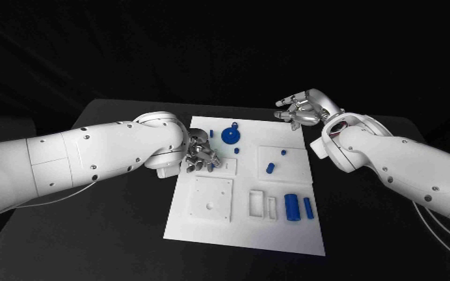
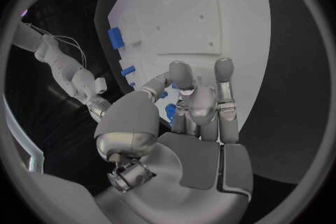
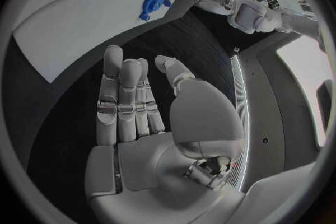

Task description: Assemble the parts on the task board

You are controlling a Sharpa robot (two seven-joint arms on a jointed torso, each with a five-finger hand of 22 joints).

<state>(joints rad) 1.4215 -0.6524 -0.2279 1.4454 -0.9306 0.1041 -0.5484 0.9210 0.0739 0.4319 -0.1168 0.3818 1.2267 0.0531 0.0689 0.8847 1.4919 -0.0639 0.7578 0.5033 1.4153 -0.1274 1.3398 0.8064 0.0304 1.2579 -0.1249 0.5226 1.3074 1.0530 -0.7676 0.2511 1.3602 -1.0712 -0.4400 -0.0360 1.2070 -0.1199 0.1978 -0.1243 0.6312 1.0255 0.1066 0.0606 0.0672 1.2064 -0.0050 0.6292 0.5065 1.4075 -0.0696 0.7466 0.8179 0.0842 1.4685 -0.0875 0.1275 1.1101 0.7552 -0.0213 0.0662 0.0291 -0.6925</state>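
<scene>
Currently your left hand (image 1: pixel 199 154) sits over the far-left part of the task board (image 1: pixel 281 235), fingers (image 2: pixel 224 75) curled loosely down toward a small blue part (image 2: pixel 170 112) beneath them; whether they grip it, I cannot tell. Probably it is placed there to seat or fetch that piece. Your right hand (image 1: pixel 300 108) hovers off the board's far right corner above the black counter (image 1: pixel 375 242), fingers (image 3: pixel 115 95) straight and apart, holding nothing, likely parked clear. Two blue cylinders (image 1: pixel 298 207) lie on the board's near right; a round blue part (image 1: pixel 231 137) sits at its far end.
</scene>
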